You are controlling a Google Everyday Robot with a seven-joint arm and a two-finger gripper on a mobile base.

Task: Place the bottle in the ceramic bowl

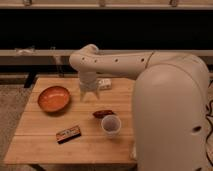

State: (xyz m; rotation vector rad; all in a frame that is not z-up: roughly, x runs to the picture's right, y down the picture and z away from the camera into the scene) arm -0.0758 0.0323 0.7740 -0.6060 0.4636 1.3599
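**Item 1: ceramic bowl** [54,99]. Orange-terracotta, round, shallow, on the left part of the wooden table [40,145]. Nothing in it that I can see, so the placing isn't done.

**Item 2: bottle** [104,84]. Small, whitish, w/ tan band. Seems to lie on its side near the table's far edge, just beside the arm's wrist and partly hidden by it. Apart from the bowl. Prob. light and smooth, and may roll if nudged.

**Item 3: gripper** [88,95]. Hangs pointing down over the table betw. bowl and bottle, nearer the bottle. Released or clenched: released, partly open. Nothing visibly carried.

**Status:** early stage, by my reckoning. Left to do: grasp bottle, lift, carry across to bowl, set it in.

**Misc. on table:**
- white cup [111,125]
- dark box w/ orange label [68,133]
- small dark-red thing [102,113] just beside the cup, unidentified
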